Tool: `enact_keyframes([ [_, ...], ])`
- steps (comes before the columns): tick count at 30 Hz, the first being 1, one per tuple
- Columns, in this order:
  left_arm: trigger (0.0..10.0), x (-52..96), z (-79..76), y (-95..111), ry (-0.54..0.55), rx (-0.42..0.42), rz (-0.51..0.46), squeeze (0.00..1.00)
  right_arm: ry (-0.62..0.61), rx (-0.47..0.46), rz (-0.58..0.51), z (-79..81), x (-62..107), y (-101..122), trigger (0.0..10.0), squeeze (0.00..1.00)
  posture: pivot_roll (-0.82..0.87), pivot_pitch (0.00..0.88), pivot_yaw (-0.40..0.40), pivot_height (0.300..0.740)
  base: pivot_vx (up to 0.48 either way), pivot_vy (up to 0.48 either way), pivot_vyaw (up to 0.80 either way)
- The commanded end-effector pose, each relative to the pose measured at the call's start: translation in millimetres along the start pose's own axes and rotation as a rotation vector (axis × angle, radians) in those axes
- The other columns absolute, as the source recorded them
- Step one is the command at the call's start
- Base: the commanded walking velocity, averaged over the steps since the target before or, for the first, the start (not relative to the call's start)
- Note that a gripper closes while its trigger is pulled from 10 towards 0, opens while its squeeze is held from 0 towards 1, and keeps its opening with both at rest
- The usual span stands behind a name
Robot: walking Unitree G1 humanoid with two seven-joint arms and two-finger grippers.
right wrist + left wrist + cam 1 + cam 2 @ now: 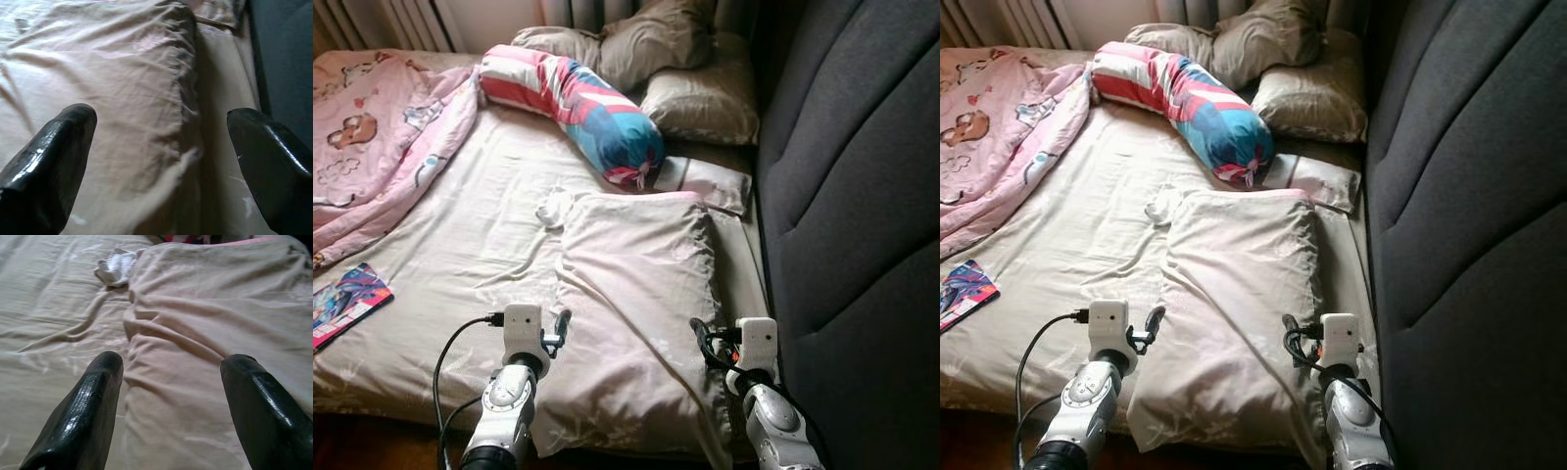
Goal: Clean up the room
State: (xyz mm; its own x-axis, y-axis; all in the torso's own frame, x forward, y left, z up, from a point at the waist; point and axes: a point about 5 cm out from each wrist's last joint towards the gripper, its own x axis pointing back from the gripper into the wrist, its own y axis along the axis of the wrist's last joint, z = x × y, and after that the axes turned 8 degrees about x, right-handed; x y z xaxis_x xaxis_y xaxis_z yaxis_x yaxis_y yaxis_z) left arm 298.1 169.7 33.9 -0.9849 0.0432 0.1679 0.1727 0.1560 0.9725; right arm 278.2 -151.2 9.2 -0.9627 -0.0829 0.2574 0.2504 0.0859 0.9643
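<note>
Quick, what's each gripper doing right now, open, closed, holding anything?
Left gripper: open, holding nothing, at the left edge of the pillow.
Right gripper: open, holding nothing, over the pillow's right edge.

A beige sheet point(460, 245) covers the bed. A pink quilt point(372, 137) is bunched along its left edge, with a book point(342, 299) near the front left corner. A striped bolster point(573, 108) lies slantwise before brown cushions point(700, 98) at the far right corner. A dark padded headboard point(862, 196) runs along the right edge.
</note>
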Motion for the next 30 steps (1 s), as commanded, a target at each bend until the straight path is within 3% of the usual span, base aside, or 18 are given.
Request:
enact_keyframes([
  [1, 10.0, -0.4, 0.7, 1.1, -0.005, 0.016, 0.003, 0.0, -0.037, -0.013, 0.02, -5.0, 1.4, -3.4, 10.0, 0.0, -0.13, 0.178, -0.026, 0.74, 0.0, 0.0, 0.0],
  [5, 10.0, -2.0, -0.4, 2.5, -0.014, 0.012, 0.005, 0.0, -0.035, -0.002, 0.049, -6.5, 0.3, -5.5, 10.0, 0.0, -0.13, 0.179, -0.025, 0.74, 0.0, 0.0, 0.0],
  [14, 10.0, -4.5, -4.0, 4.3, -0.034, 0.01, 0.009, 0.0, -0.03, -0.014, 0.052, -5.4, 0.4, -6.4, 10.0, 0.0, -0.12, 0.186, -0.027, 0.681, 0.0, 0.0, 0.0],
  [30, 10.0, -10.2, -7.1, 9.9, -0.049, 0.011, 0.006, 0.0, -0.004, 0.002, 0.081, -4.2, -1.4, -8.3, 10.0, 0.0, -0.12, 0.193, -0.026, 0.681, 0.0, 0.0, 0.0],
])
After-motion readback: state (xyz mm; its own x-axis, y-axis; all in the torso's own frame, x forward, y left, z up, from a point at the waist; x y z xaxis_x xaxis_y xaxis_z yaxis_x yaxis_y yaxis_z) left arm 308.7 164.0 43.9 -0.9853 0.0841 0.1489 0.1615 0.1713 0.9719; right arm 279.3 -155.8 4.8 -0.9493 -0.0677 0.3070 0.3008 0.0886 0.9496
